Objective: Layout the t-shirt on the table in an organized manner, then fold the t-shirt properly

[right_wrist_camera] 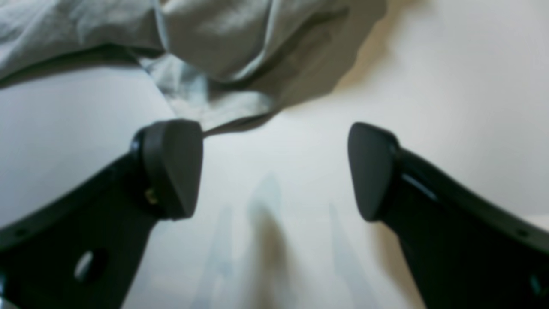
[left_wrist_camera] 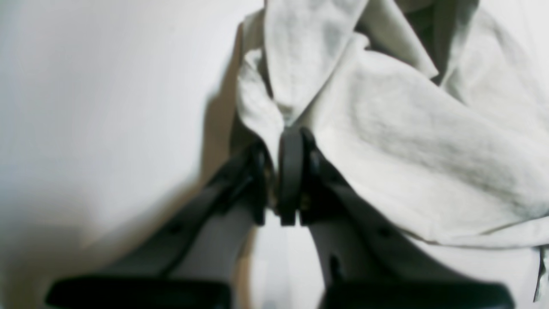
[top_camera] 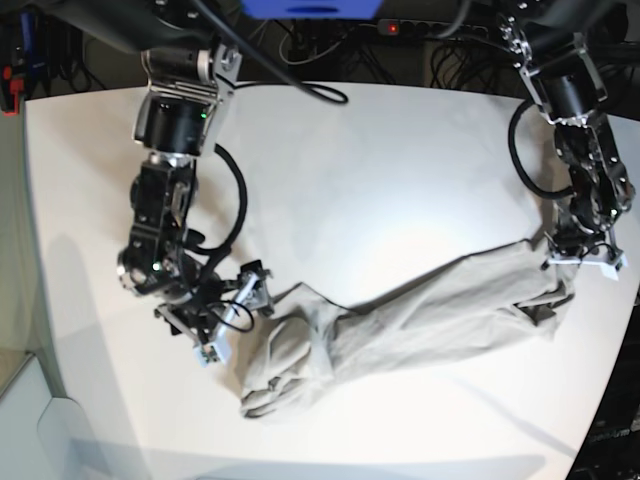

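While the right gripper [top_camera: 232, 312] sits at the left of the base view with its jaws spread wide and nothing between them, the t-shirt [top_camera: 420, 320] lies just beside it, bunched into a long rope-like strip across the white table [top_camera: 350, 170]. The wrist cam shows a crumpled cloth edge right by one of its fingertips [right_wrist_camera: 171, 167], maybe touching, it's too blurry to say. Over at the right, the left gripper [left_wrist_camera: 286, 171] is pinched closed on a fold of the shirt, near the table's edge.
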